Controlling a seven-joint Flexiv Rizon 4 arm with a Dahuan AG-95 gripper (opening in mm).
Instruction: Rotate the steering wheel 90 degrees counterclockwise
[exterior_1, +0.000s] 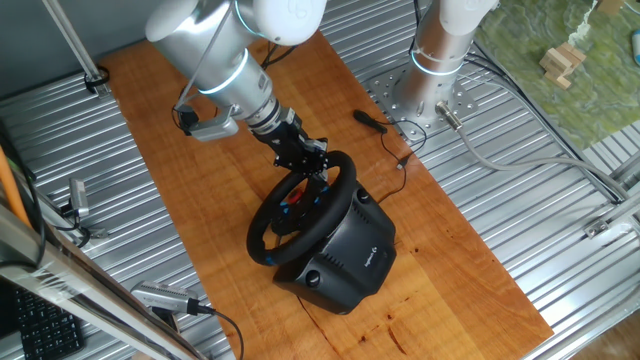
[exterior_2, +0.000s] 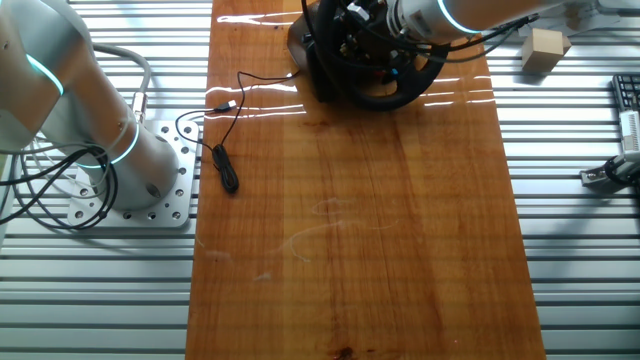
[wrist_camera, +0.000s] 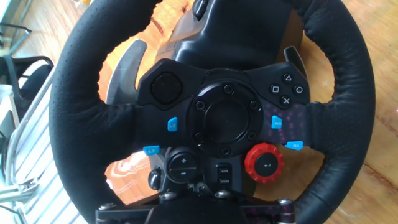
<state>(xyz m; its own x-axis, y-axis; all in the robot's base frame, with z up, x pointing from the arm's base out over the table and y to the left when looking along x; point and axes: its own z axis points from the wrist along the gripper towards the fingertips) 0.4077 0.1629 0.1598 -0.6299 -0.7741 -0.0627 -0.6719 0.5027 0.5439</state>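
While the pincer (exterior_1: 318, 165) meets the steering wheel (exterior_1: 270, 225) rim, its grip is unclear; bare table (exterior_2: 350, 250) surrounds.

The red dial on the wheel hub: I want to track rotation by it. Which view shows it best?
The hand view: the red dial faces the camera, large and sharp, low on the steering wheel hub. One fixed view shows only tiny specks of colour behind the gripper; the other fixed view hides it.

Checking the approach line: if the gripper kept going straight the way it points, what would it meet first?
Probably the steering wheel: the hand view faces its centre hub. The gripper sits at the rim; contact is unclear.
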